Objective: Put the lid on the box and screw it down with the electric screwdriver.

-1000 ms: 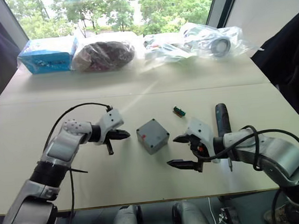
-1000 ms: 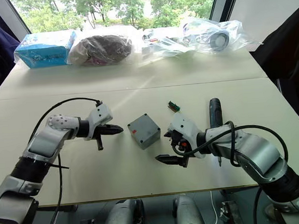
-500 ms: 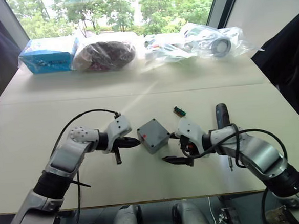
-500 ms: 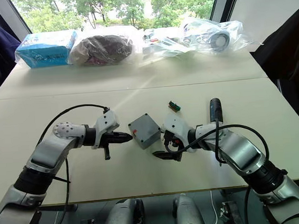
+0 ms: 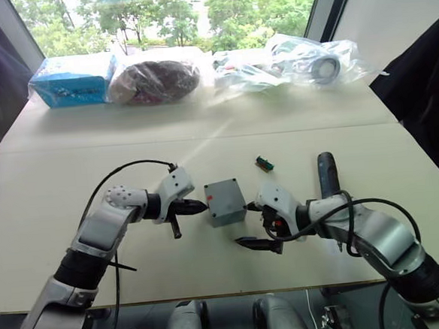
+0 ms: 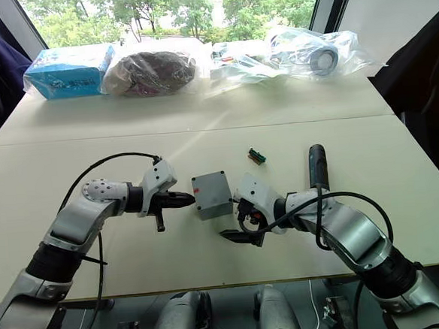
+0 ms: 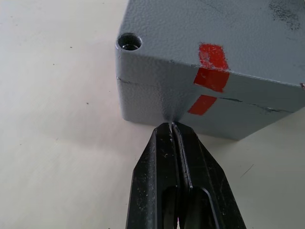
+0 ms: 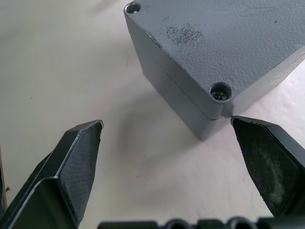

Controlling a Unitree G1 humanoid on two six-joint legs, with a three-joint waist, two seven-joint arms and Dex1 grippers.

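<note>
the box (image 5: pixel 224 202), lid (image 8: pixel 228 43) already seated on it, is sitting at the centre of the frame on the table (image 5: pixel 48 191), with the left gripper (image 5: pixel 200 206), fingers pinched together, touching its left wall, the right gripper (image 5: pixel 248 224) spreading wide at its right corner, and the screwdriver (image 5: pixel 326 173) lying right of centre.

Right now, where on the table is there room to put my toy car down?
The wide bare strip of table between the bagged items along the window and the arms is free. The middle is crowded: the box sits between the left tool and right tool, with the electric screwdriver beside them.
</note>
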